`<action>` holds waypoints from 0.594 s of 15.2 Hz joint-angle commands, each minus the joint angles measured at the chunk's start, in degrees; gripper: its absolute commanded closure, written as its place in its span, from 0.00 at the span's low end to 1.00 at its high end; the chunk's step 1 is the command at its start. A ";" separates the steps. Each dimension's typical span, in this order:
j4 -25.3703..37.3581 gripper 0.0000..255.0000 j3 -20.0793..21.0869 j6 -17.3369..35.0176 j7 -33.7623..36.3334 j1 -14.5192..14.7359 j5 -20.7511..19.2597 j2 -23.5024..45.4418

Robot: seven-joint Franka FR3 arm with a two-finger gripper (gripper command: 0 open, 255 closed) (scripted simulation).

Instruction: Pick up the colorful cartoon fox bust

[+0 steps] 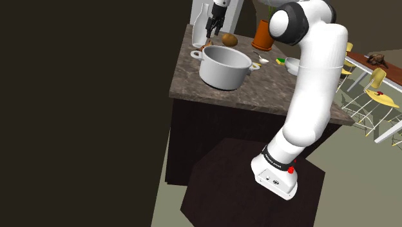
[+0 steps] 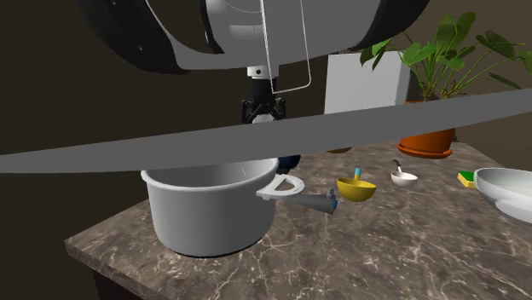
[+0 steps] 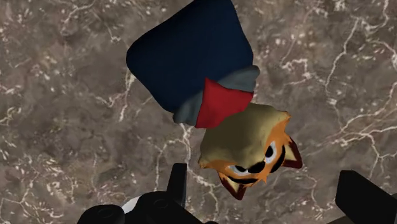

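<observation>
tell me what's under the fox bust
The fox bust lies on the brown marbled countertop, nothing else visible beneath it. The stone directly under its body is covered.

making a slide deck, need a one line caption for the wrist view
Open gripper above the orange-faced, navy-based fox bust on a marbled countertop, fingers not yet touching it.

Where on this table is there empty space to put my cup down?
The biggest bare patch of the marble counter is at the second exterior view's near edge, bordered by the grey pot, the yellow bowl and the big white bowl. The far side is crowded: fox bust, white bottle and orange plant pot.
</observation>
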 commanded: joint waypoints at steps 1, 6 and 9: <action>-1.03 0.00 0.05 1.20 -0.38 -0.05 0.09 0.21; -5.99 0.00 0.13 5.71 -0.53 0.44 0.03 -0.22; -6.07 1.00 0.12 5.74 -0.54 0.44 0.02 -0.27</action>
